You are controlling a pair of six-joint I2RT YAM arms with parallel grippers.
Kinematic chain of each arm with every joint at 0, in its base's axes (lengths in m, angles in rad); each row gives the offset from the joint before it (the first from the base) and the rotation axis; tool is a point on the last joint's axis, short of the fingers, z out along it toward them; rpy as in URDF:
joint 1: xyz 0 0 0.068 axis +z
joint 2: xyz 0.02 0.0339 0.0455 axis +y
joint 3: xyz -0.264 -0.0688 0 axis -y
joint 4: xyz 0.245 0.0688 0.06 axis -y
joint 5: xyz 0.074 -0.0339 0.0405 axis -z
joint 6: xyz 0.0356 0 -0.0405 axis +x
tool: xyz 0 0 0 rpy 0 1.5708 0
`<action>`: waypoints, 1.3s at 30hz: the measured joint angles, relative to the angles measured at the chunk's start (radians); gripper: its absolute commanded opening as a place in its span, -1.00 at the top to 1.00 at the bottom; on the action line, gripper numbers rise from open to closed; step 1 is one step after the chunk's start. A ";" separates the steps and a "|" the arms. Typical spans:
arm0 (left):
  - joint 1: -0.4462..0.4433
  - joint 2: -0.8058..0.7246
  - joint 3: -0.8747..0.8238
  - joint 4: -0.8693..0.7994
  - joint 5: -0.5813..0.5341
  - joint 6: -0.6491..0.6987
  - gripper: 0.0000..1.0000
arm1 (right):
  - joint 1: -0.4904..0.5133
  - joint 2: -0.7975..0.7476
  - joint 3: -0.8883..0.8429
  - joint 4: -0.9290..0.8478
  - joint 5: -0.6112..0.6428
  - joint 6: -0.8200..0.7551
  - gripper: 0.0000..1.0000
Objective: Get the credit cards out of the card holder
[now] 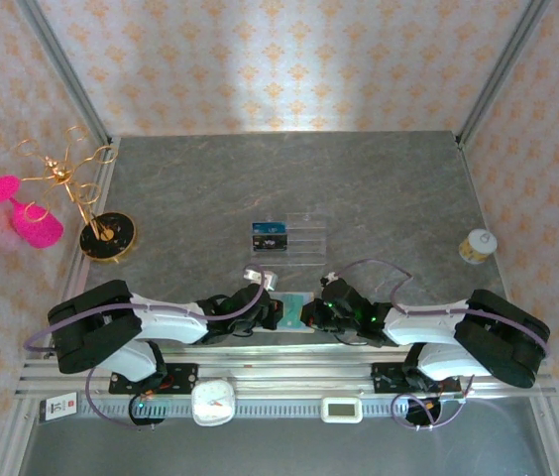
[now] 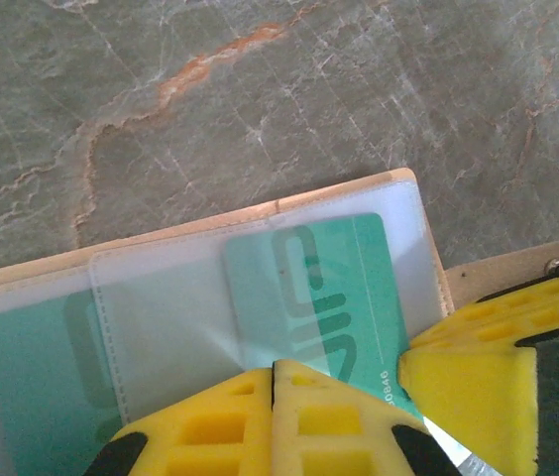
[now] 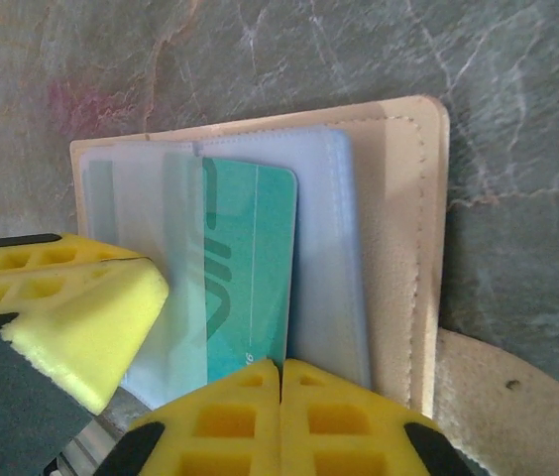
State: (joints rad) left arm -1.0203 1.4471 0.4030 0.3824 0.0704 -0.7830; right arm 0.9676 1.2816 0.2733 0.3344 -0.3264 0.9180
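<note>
Right wrist view: teal card (image 3: 250, 260) lies lengthwise toward the right tool (image 3: 279, 371).

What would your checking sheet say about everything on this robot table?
Surface: grey marbled tabletop, no spills seen.
Job's things: tan leather-like folding card holder lying open; teal-green plastic card partly out of its clear slot.
Clutter: gold wire stand, clear ribbed plastic tray, small gold roll, round white clock.
Grippers: left gripper and right gripper, yellow-fingered, both shut at the holder's edge.
Cables: purple cables hanging in loose loops.
Surroundings: orange-patterned wallpaper walls, metal frame posts.
</note>
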 measured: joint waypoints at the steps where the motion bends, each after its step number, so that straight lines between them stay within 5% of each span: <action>1: 0.000 0.000 0.000 0.000 0.000 0.000 1.00 | 0.000 0.000 0.000 0.006 -0.001 -0.002 0.54; 7: 0.000 0.018 0.000 0.018 0.004 0.001 1.00 | 0.000 0.011 0.004 0.046 -0.019 -0.002 0.43; 15: 0.000 0.023 0.000 0.030 0.009 0.015 1.00 | -0.003 0.043 0.021 0.043 -0.018 -0.011 0.91; 26: 0.030 -0.061 0.000 -0.015 0.003 0.008 0.96 | -0.035 -0.319 -0.002 -0.252 0.129 -0.043 1.00; 33: 0.133 -0.397 0.057 -0.023 -0.027 0.037 0.26 | -0.035 -0.424 0.122 -0.343 0.212 -0.154 1.00; 39: 0.150 -0.494 0.134 0.034 -0.050 0.081 -0.69 | -0.035 -0.447 0.238 -0.224 0.282 -0.246 1.00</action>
State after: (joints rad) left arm -0.8703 0.9531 0.5369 0.4160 0.0204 -0.7017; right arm 0.9321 0.8341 0.5117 0.1108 -0.0448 0.6716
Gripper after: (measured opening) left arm 0.733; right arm 0.041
